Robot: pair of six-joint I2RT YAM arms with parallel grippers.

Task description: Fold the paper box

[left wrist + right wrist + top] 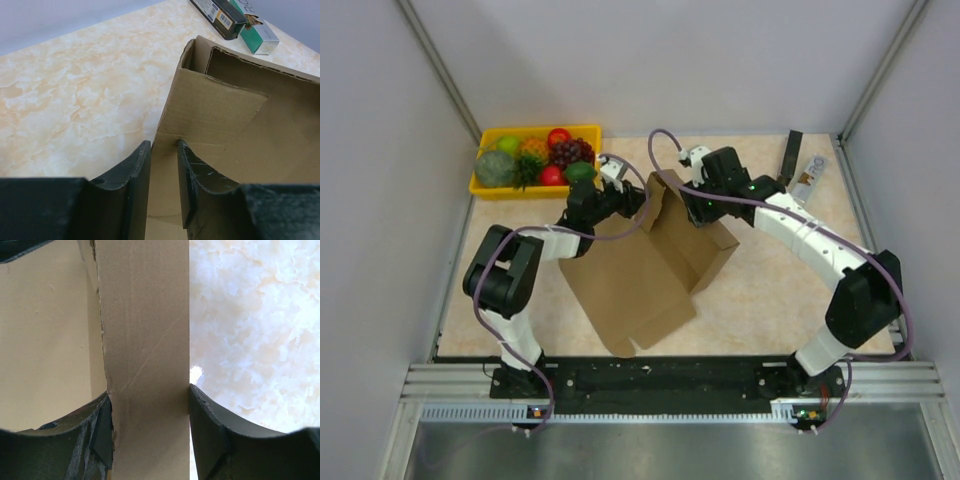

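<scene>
Box: I see the plain brown corrugated cardboard paper box (630,285) in the middle of the marbled beige counter (770,290), between my two arms, its far part raised and its near part lying flat
Left hand: my left hand (163,146) sits at the far left corner of the box, fingers narrow and straddling the edge of a wall; I cannot tell whether they pinch it or only bracket it
Right hand: my right hand (149,392) holds a strip of the box's wall, the cardboard filling the gap with a finger against each edge
Done: by my reading, walls stand on the far part and an end flap is turned in at the corner
Left to do: I judge it about halfway; the big near panel and its small flap lie flat, and nothing is closed over or tucked in
Bystanders: the yellow plastic tray of fruit (476,188) rests at the far left, near the box but apart from it
</scene>
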